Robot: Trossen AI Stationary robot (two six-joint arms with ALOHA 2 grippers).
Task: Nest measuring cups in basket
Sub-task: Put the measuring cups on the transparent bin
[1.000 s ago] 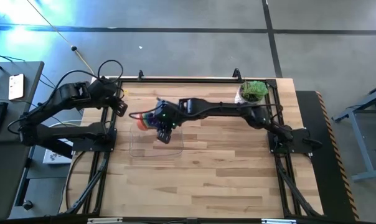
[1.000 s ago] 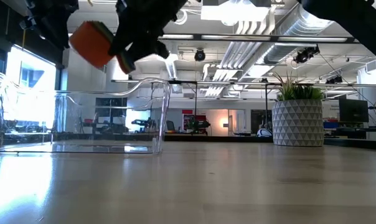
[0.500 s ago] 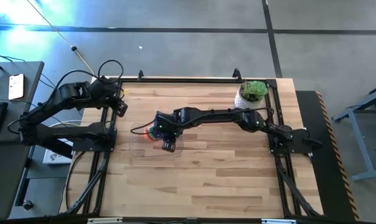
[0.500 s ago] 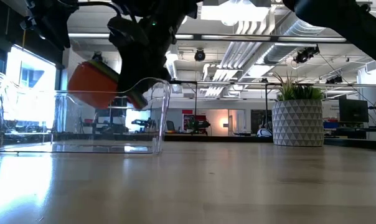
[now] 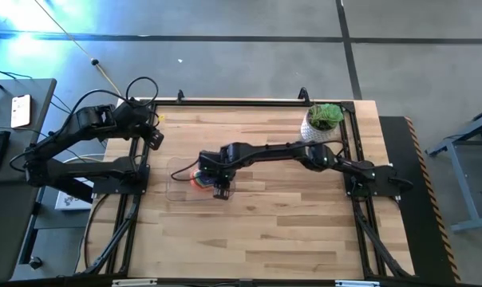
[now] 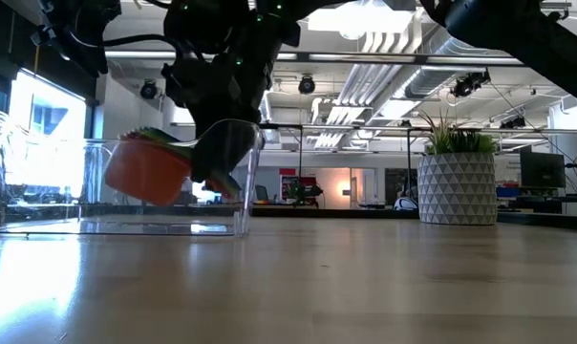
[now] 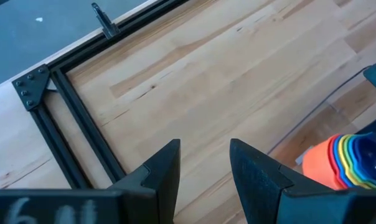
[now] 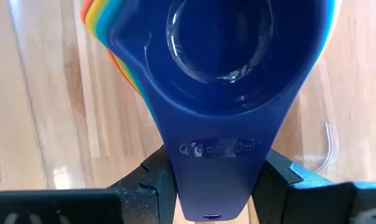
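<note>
The measuring cups [image 5: 199, 177] are nested in one stack: orange outermost [image 6: 147, 172], rainbow rims between, blue on top [image 8: 238, 56]. My right gripper [image 8: 216, 186] is shut on the stack and holds it inside the clear basket [image 6: 40, 182], which stands on the table left of centre [image 5: 177, 191]. In the left wrist view the stack [image 7: 343, 162] shows by the basket's edge. My left gripper [image 7: 203, 168] waits open above the table's far left corner [image 5: 155, 137], with nothing between its fingers. My right gripper pinches the stacked flat handles, the blue one on top [image 8: 216, 155], between its two fingers [image 8: 278, 180]. It comes steeply from above, slanting from the table's right. The stack hangs tilted, its orange bottom [image 6: 140, 191] a little above the basket's floor.
A white pot with a green plant [image 5: 323, 119] stands at the table's far right corner, also in the low view [image 6: 458, 186]. Black frame rails [image 7: 82, 137] run along the table's edges. Bare wood lies near and right of the basket.
My right gripper has gone down and a little toward the table's near edge, tipping to point more steeply down. The stack of cups has come from above the basket's rim to inside the basket, just above its floor.
</note>
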